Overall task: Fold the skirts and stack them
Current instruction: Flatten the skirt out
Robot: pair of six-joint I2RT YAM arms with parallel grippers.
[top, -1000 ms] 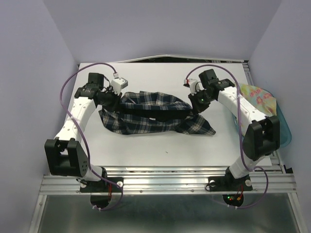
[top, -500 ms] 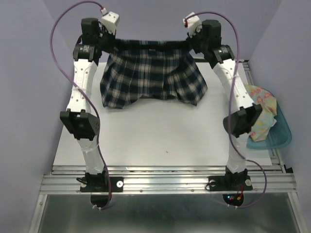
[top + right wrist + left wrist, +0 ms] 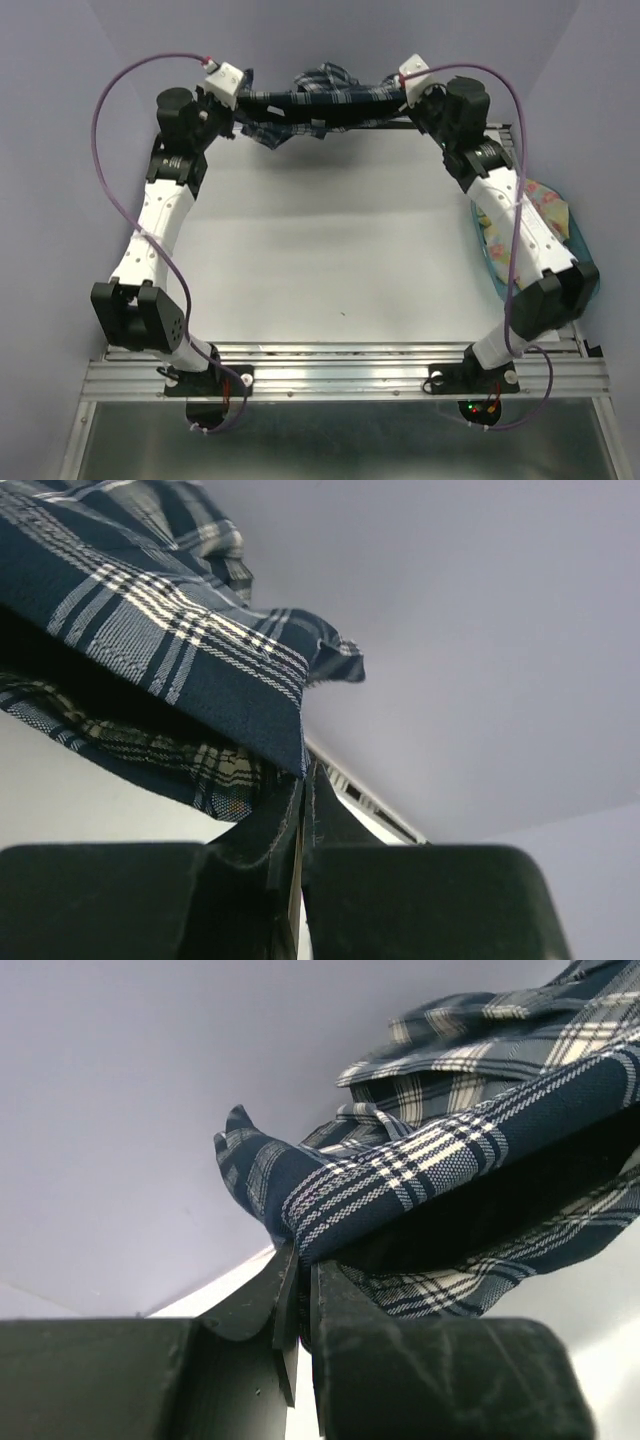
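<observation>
While both arms reach over the far edge of the white table (image 3: 330, 250), the plaid skirt (image 3: 315, 95) hangs in the air between them. It is stretched into a bunched band, and I cannot make out any part of it touching the table. At the right edge sits the teal bin (image 3: 488, 262), partly hidden by the right arm, with the flowered skirt (image 3: 548, 205) heaped in it.

The left claw (image 3: 238, 98) is pinched tight on one end of the plaid skirt's waistband, and its wrist view shows the cloth nipped between nearly meeting fingers. The right claw (image 3: 402, 92) is closed hard on the other end in the same way.

By my reading, the step in hand is spreading the plaid skirt out before its first fold; the flowered one waits its turn. The next move calls for both arms to let go of the band from up high.
</observation>
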